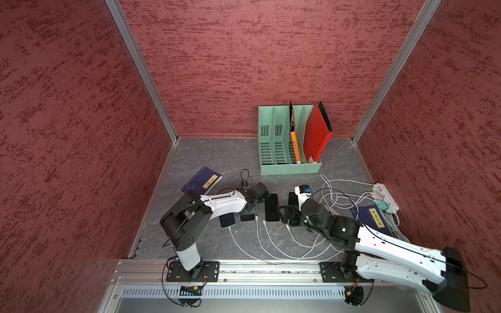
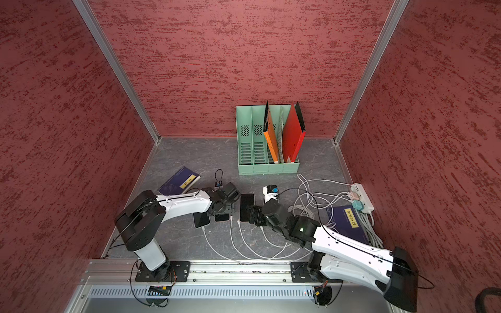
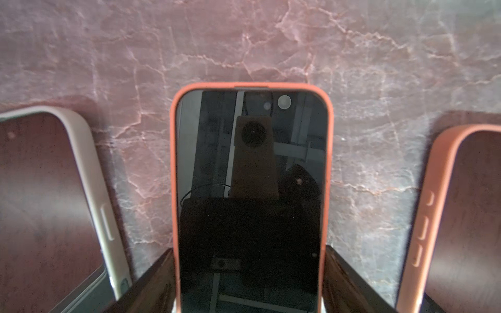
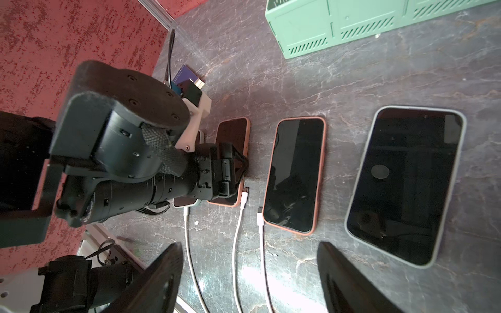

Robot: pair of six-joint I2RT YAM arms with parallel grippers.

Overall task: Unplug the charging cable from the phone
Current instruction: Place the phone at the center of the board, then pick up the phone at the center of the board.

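The rough walls point(image 1: 244, 67) were mottled red. The stone-look tabletop point(image 1: 217, 160) was grey with pale veins. The slotted plastic file rack point(image 1: 267, 141) was mint green, the thin folder point(image 1: 294, 147) orange, the broad folder point(image 1: 315, 132) red. The charging cable point(image 4: 260, 220) was white; the flat phone point(image 3: 250, 189) had a black screen and coral case. The softcover book point(image 1: 198, 184) was navy, yellow-labelled.

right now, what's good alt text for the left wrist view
A dark-screened phone in a coral case lies face up on a marbled grey table, its middle between the two dark fingers of the left hand. A pale-cased phone and another coral-cased phone lie either side.
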